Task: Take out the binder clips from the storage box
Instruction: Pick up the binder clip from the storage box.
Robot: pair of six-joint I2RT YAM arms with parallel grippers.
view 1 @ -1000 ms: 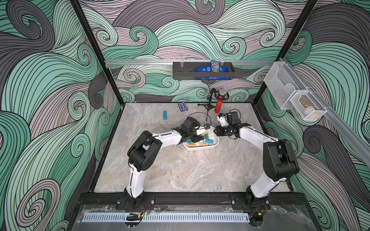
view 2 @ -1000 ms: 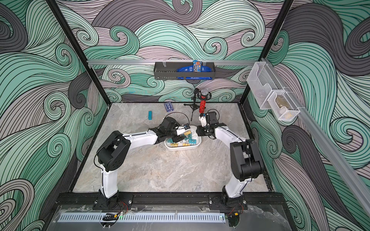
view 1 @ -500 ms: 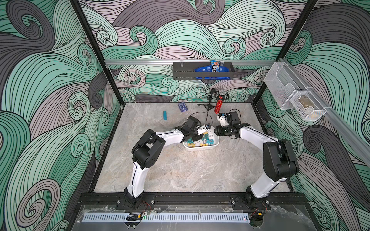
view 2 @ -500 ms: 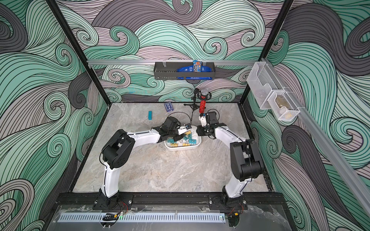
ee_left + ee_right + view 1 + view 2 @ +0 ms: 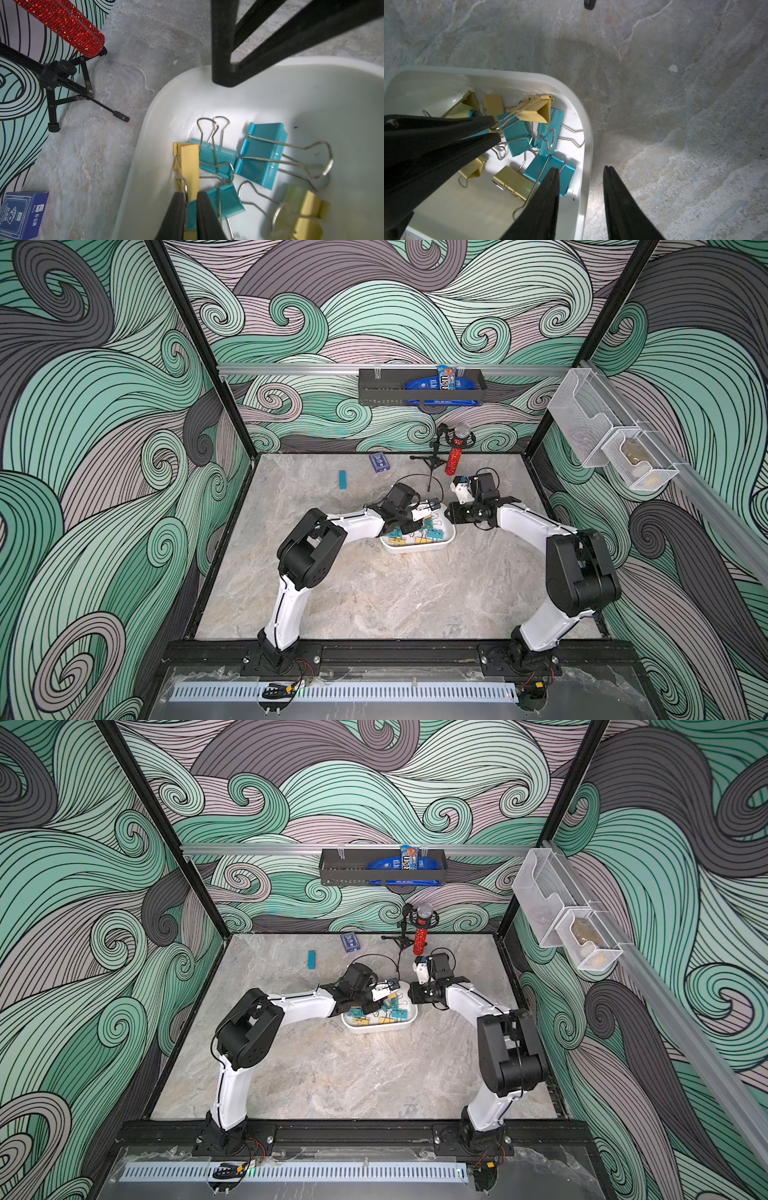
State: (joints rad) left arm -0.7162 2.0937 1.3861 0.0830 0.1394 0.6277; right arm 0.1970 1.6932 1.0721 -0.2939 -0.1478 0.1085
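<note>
The white storage box (image 5: pixel 415 549) (image 5: pixel 374 1029) sits mid-table and holds several teal and yellow binder clips (image 5: pixel 261 153). My left gripper (image 5: pixel 190 194) reaches into it from the left, shut on the wire handle of a yellow binder clip (image 5: pixel 537 113) (image 5: pixel 188 162). This clip is tilted up above the others. From the right wrist view, the left gripper (image 5: pixel 495 129) pinches that wire loop. My right gripper (image 5: pixel 581 167) straddles the box's right wall (image 5: pixel 588 145), one finger inside and one outside, open around it. Both top views show the two grippers (image 5: pixel 413 527) (image 5: pixel 449 516) meeting at the box.
A red glitter microphone (image 5: pixel 454 456) on a black tripod stands just behind the box. A blue card box (image 5: pixel 379 461) and a flat teal block (image 5: pixel 342 480) lie at the back left. A black tray (image 5: pixel 419 387) and clear bins (image 5: pixel 602 435) hang on the walls.
The left gripper has closed on the yellow clip's wire handle, and the left arm's elbow has swung right. The right gripper has stayed in place, open around the box wall. The box has stayed put.
</note>
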